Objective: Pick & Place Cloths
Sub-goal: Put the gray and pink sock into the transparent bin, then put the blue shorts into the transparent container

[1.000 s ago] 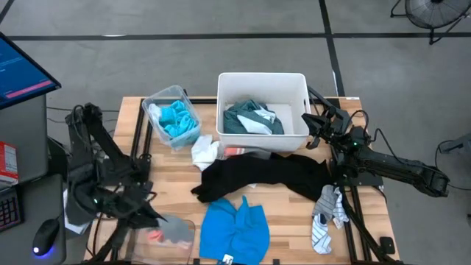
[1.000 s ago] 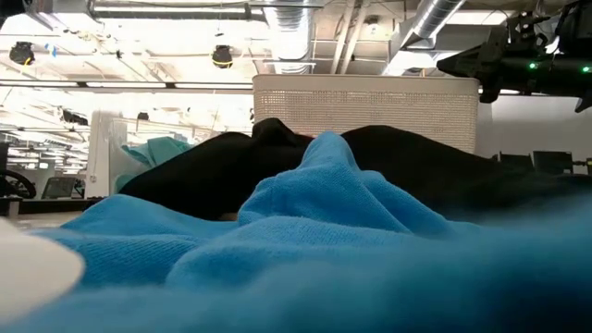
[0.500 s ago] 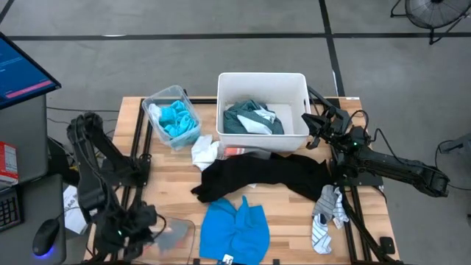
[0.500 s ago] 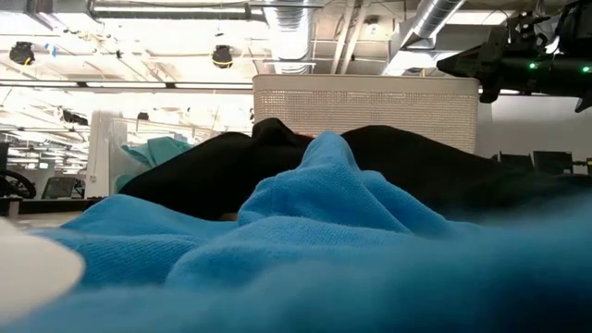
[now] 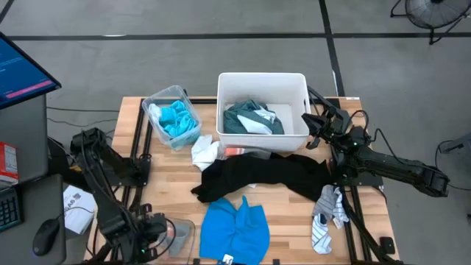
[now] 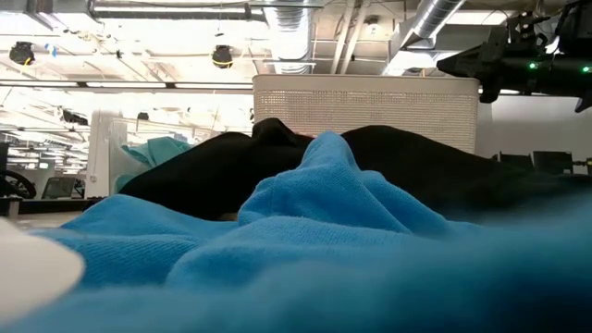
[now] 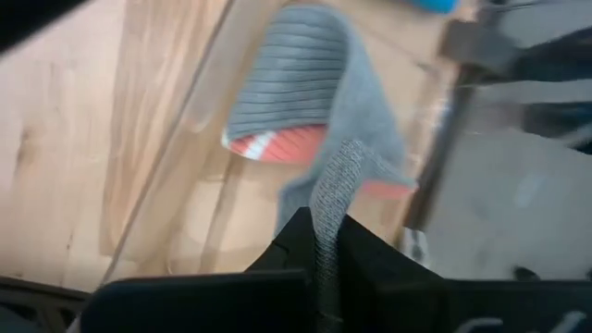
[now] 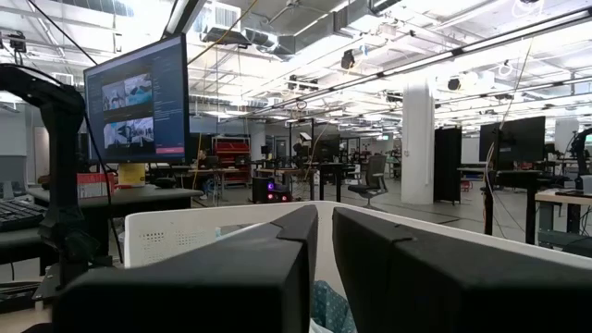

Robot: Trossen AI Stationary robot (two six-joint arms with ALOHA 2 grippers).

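Note:
My left gripper (image 5: 163, 234) is at the table's near-left corner, shut on a grey ribbed sock (image 7: 314, 83) with orange-red patches, over a clear bin (image 5: 184, 237). My right gripper (image 5: 310, 131) hovers shut beside the right wall of the white tub (image 5: 261, 76) and holds nothing. A teal-green garment (image 5: 250, 118) lies in the tub. Turquoise cloth (image 5: 176, 121) fills a second clear bin. The black garment (image 5: 257, 177), the bright blue cloth (image 5: 235, 228) and a white cloth (image 5: 204, 152) lie on the table. Striped socks (image 5: 327, 213) lie at the right edge. My left gripper pinches a narrow strip of the grey sock's knit (image 7: 327, 199) between its two fingers. The rest of the sock reaches forward from the fingertips over the clear bin's floor. I cannot tell whether it rests on the bin.
In the low view the bright blue cloth (image 6: 324, 231) fills the foreground, with the black garment (image 6: 203, 176) and the tub (image 6: 370, 102) behind it. A monitor and desk stand left of the table. Bare wood shows on the left between the two clear bins.
My left arm has folded back and carried its gripper toward the table's near edge, still shut on the grey sock. The sock has been lowered with it toward the near-left clear bin.

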